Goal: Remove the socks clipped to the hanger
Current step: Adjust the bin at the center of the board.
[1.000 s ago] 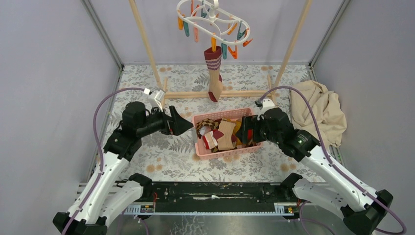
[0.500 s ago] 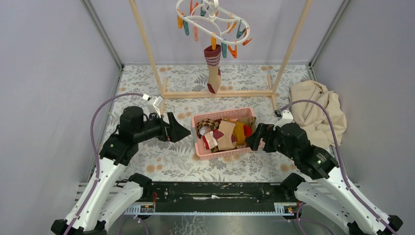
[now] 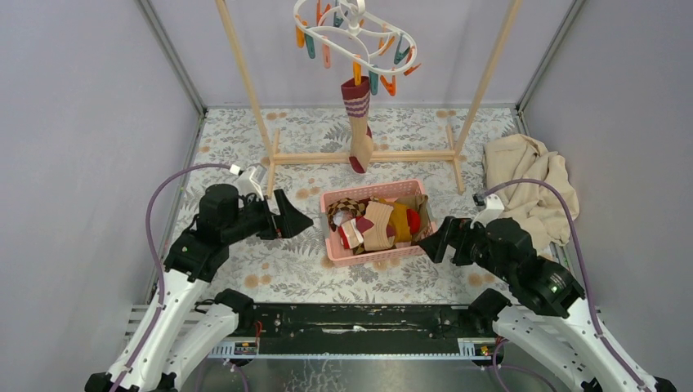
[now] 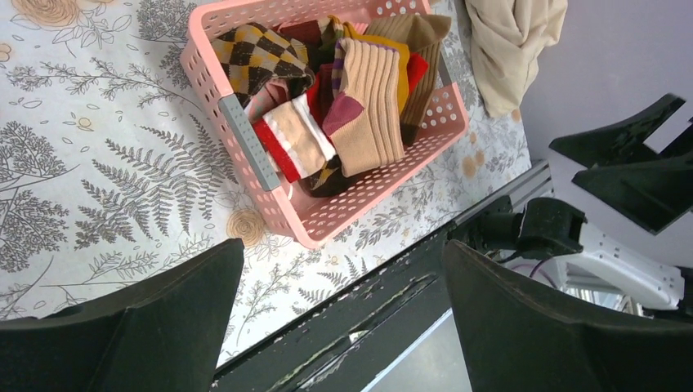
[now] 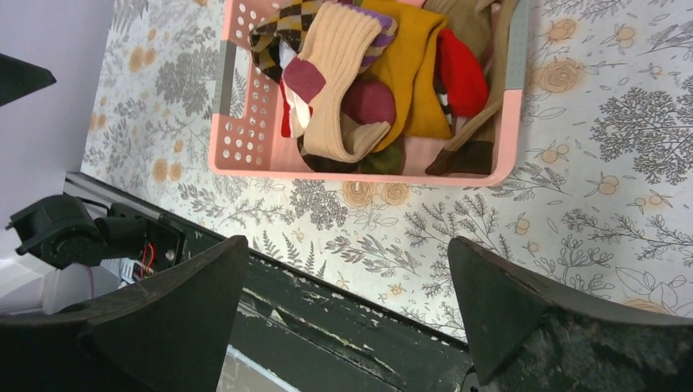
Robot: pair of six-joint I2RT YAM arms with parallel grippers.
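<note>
The white hanger (image 3: 353, 28) with orange, teal and pink clips hangs at the top centre. One maroon-striped beige sock (image 3: 357, 122) dangles from a clip on it. Several other socks (image 3: 377, 222) lie piled in the pink basket (image 3: 376, 257); they show too in the left wrist view as socks (image 4: 359, 106) and in the right wrist view as socks (image 5: 368, 73). My left gripper (image 3: 296, 219) is open and empty, left of the basket. My right gripper (image 3: 431, 239) is open and empty at the basket's right end. Both are far below the hanger.
The tall wooden rack (image 3: 245, 73) carries the hanger; its base bar (image 3: 409, 155) lies behind the basket. A beige cloth (image 3: 531, 184) is heaped at the right wall. Grey walls close in both sides. The black base rail (image 3: 351, 318) runs along the near edge.
My right gripper has pulled back from over the basket toward the near right. My left gripper has drawn slightly back and left. The clipped sock and hanger have swung a little.
</note>
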